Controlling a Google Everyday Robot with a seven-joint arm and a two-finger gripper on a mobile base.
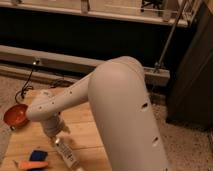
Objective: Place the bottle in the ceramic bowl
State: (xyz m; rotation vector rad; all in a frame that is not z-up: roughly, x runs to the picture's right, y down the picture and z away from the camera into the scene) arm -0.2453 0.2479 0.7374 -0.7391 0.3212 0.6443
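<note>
The bottle (67,155) is slim and whitish with a printed label. It lies on the wooden table (90,132) near the front edge, pointing toward the lower right. My gripper (56,138) hangs from the white arm (115,110) and is right at the bottle's upper-left end. The ceramic bowl (16,116) is orange-red and sits at the table's left edge, to the left of and behind the gripper, apart from the bottle.
A blue object (36,155) and an orange object (30,164) lie at the front left, just left of the bottle. A black cable (25,90) lies on the floor behind the table. A dark cabinet (192,75) stands to the right.
</note>
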